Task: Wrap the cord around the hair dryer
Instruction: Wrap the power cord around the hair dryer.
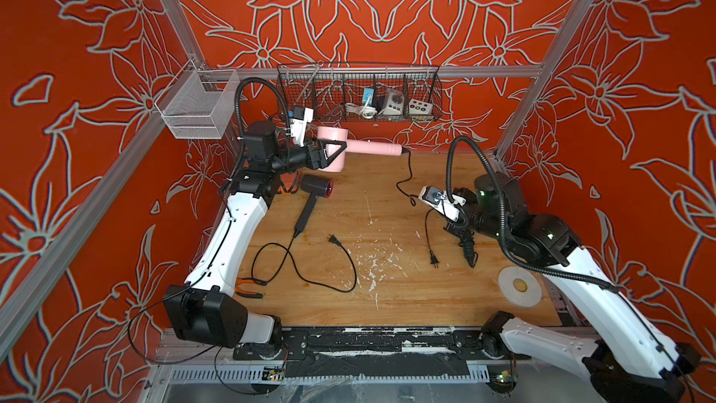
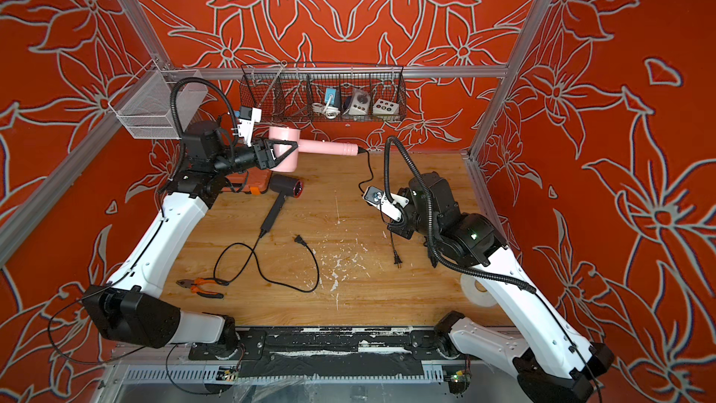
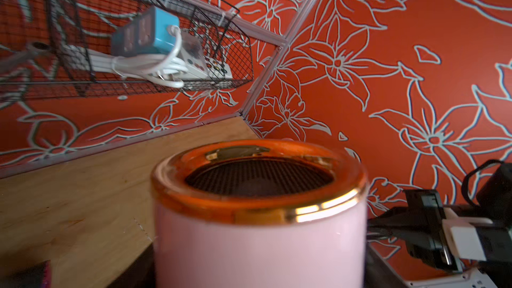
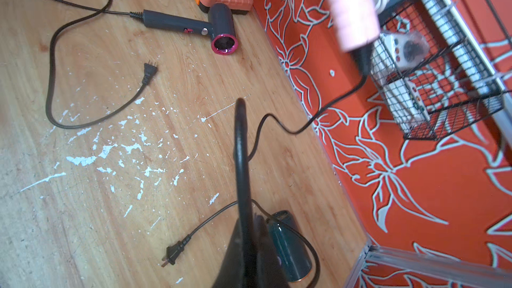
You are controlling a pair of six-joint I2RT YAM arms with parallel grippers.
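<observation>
1. Red flower-patterned walls close in a scratched wooden counter, and a black wire basket hangs on the back wall.
2. The pink hair dryer is held in the air just in front of the basket's lower edge, clear of the counter. Its handle lies level and points toward the basket's right end.
3. The left fingers are clamped on the dryer's barrel. That grip leaves the whole handle bare, probably so turns of cord can go there.
4. The cord leaves the handle's tip and sags away from the basket to the right fingers. These are closed narrow and seem to pinch it.
5. The plug lies on the counter, farther still from the basket. Holding the cord partway along keeps a manageable length of slack.
6. No turn shows around the handle, so the wrapping looks not yet begun.
7. A 2nd, dark hair dryer lies on the counter below the basket's left end, its own cord sprawled loose.
</observation>
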